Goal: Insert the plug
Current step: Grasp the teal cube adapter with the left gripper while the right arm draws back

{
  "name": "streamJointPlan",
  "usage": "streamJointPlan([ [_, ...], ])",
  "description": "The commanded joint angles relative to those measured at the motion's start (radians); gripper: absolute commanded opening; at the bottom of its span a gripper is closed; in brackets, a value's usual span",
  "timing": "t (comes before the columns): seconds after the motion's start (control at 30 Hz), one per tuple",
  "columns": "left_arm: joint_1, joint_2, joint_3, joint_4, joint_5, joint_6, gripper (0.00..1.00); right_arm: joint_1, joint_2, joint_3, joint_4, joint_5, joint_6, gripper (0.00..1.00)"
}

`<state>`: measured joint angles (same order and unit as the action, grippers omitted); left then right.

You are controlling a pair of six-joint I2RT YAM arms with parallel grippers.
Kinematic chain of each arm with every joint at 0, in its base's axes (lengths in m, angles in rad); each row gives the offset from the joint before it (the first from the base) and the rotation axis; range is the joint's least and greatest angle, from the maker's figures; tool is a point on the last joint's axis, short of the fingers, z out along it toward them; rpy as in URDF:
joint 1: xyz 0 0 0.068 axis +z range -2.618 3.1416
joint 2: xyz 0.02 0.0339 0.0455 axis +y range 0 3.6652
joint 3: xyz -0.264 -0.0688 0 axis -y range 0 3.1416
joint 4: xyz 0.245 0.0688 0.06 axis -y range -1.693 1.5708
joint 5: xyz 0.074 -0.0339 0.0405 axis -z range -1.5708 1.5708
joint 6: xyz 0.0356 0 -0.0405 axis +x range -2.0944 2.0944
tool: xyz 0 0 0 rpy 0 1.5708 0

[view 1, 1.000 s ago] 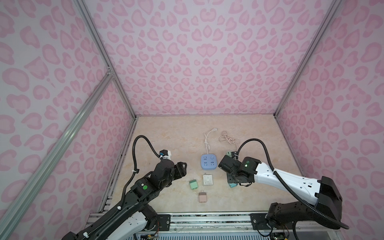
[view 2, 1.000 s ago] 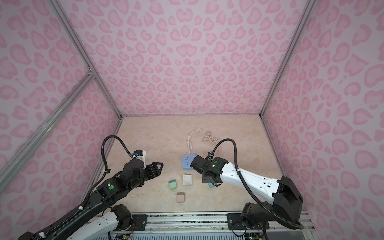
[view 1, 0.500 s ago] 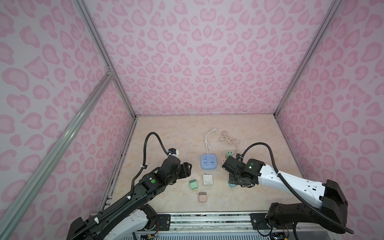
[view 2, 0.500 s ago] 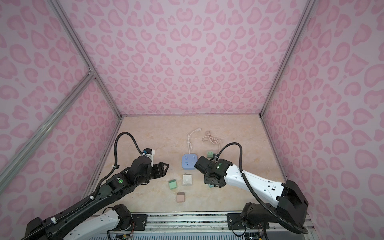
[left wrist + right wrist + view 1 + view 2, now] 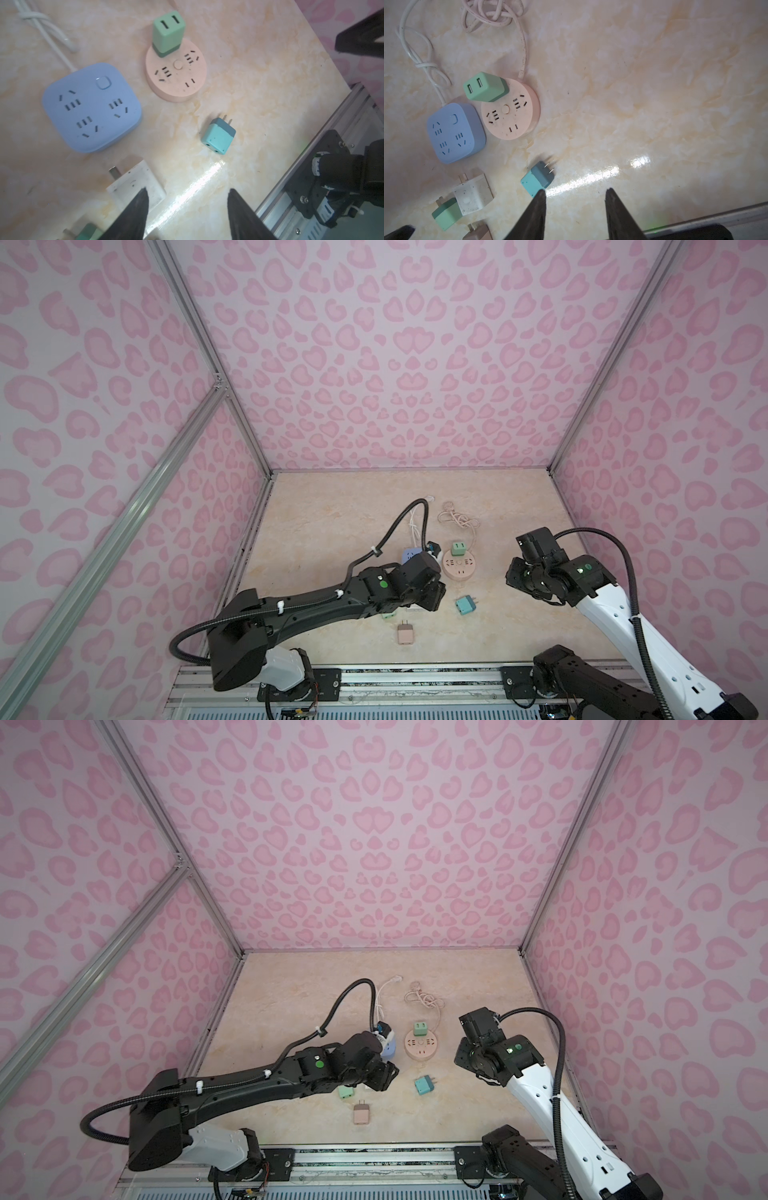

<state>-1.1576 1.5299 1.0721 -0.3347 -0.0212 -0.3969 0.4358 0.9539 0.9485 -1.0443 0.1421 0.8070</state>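
- Both top views: left arm (image 5: 311, 610) covers most of the white plug (image 5: 135, 182) and blue socket block (image 5: 409, 554).
- Left claw (image 5: 188, 191) and right claw (image 5: 575, 190) gape, empty.
- Teal plug (image 5: 465, 605) lies loose between them, toward the worktop's (image 5: 519, 510) front edge; bare room rightward.

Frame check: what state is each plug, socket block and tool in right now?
mint plug: upright, seated in the pink round socket block.
pink round socket block: one plug in, other outlets free.
blue socket block: all outlets empty.
teal plug: loose on its side, prongs bare.
white plug: loose, lying down.
small green plug: loose, beside the white plug.
pink plug: loose, lying flat.
left tool: open, empty.
right tool: open, empty.
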Motion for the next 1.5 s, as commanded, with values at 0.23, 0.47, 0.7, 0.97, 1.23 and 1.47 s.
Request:
streamJointPlan([
  [0.23, -0.051, 0.298, 0.255, -0.145, 0.021, 0.164, 0.62, -0.052, -0.049, -0.016, -0.035, -0.072, -0.081, 0.48],
  [0.47, -0.051, 0.391, 0.354, -0.199, 0.021, 0.208, 0.64, -0.059, -0.065, -0.034, -0.031, -0.082, -0.096, 0.5],
  [0.7, -0.053, 0.451, 0.41, -0.206, 0.032, 0.219, 0.65, -0.081, -0.076, -0.042, -0.028, -0.103, -0.115, 0.5],
  [0.97, -0.052, 0.506, 0.45, -0.207, 0.064, 0.22, 0.65, -0.084, -0.075, -0.06, -0.008, -0.121, -0.117, 0.51],
  [1.23, -0.052, 0.551, 0.473, -0.209, 0.06, 0.217, 0.64, -0.098, -0.078, -0.065, -0.007, -0.122, -0.126, 0.51],
  [1.47, -0.051, 0.591, 0.5, -0.209, 0.044, 0.203, 0.63, -0.106, -0.083, -0.074, 0.001, -0.133, -0.13, 0.51],
])
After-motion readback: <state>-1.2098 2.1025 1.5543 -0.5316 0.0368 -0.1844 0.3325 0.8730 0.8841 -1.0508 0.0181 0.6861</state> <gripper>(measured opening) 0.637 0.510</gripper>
